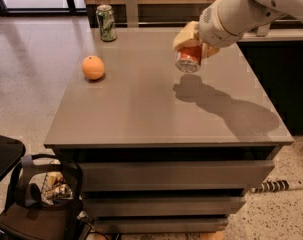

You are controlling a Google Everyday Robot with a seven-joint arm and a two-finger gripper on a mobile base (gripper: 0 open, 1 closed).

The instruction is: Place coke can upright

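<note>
Gripper: the gripper (195, 45) hangs in the upper right of the frame at the end of the pale arm (241, 9). We see its tan fingers (184, 34) clamped on the side wall of the coke can (188, 60).
Coke can: held clear of the table (141, 109), with its shadow (191, 90) lying apart from it on the grey top. It is tilted, one silver end turned down toward us, so it is not upright.
Handling: we judge it light and thin-walled, stiff enough for a firm pinch but easy to dent. The aluminium is smooth and slippery, and the can would roll if set down on its side.
Where to hold: across the side wall near the middle, as here, leaving an end free to meet the tabletop flat.
Neighbours: the orange (93, 67) at left of centre and the green and white can (106, 23) at upper left are both well apart from the gripper.
</note>
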